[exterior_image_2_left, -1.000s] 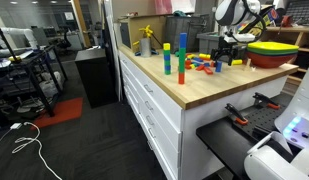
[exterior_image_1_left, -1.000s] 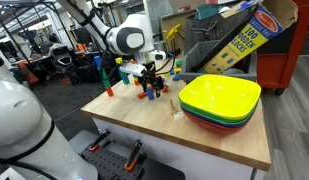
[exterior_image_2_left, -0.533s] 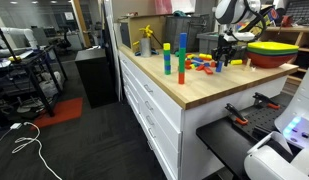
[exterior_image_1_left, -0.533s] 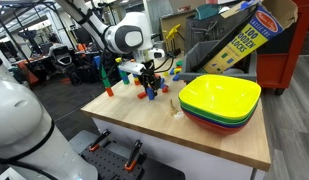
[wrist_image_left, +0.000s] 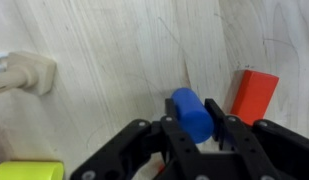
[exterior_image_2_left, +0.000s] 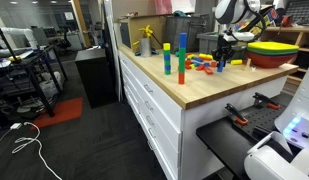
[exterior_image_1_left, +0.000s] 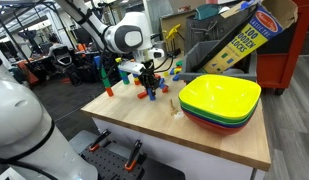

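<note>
On the wooden table [exterior_image_1_left: 144, 120], amid a scatter of toy blocks, we find the gripper [exterior_image_1_left: 146, 86] lowered to the surface and clamped on a blue cylinder [wrist_image_left: 192, 112]. In the wrist view the cylinder sits between the two black fingers [wrist_image_left: 174, 138], one on each side of it, its rounded end pointing toward the camera. It still rests on the wood.

We judge the step in hand to be the grasp itself, with the grip made and nothing carried yet. Any move from here calls for a straight rise first, because a red block [wrist_image_left: 254, 96] lies just beside the cylinder and a sideways drag could knock it.

The cylinder looks smooth and matt, like painted wood, and its round sides could roll under a loose pinch. The red block is flat-faced with sharp edges. A pale beige piece [wrist_image_left: 24, 72] and a yellow block [wrist_image_left: 24, 171] lie further off on the light, grained wood. Well apart along the table stands a stack of glossy, rounded-square bowls [exterior_image_1_left: 199, 88], yellow on top.
</note>
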Robot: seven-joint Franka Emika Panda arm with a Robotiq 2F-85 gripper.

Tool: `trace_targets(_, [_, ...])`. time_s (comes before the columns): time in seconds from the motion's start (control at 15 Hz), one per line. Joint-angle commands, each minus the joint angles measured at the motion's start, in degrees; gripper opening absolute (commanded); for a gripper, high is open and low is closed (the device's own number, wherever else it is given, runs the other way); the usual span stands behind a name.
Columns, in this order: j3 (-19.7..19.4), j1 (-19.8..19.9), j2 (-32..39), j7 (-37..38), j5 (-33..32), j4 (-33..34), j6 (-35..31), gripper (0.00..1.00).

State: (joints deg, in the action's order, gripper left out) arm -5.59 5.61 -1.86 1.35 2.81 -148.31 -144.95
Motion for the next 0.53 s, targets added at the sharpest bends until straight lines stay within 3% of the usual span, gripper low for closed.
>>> trace_targets(0.0, [-0.2,0.16,-3.36,-0.74,0.1,-1.26,0.52,0.08])
trace_targets(0.47, [-0.02,0.21,-6.44,0.16,-1.46,0.5,6.75,0.08])
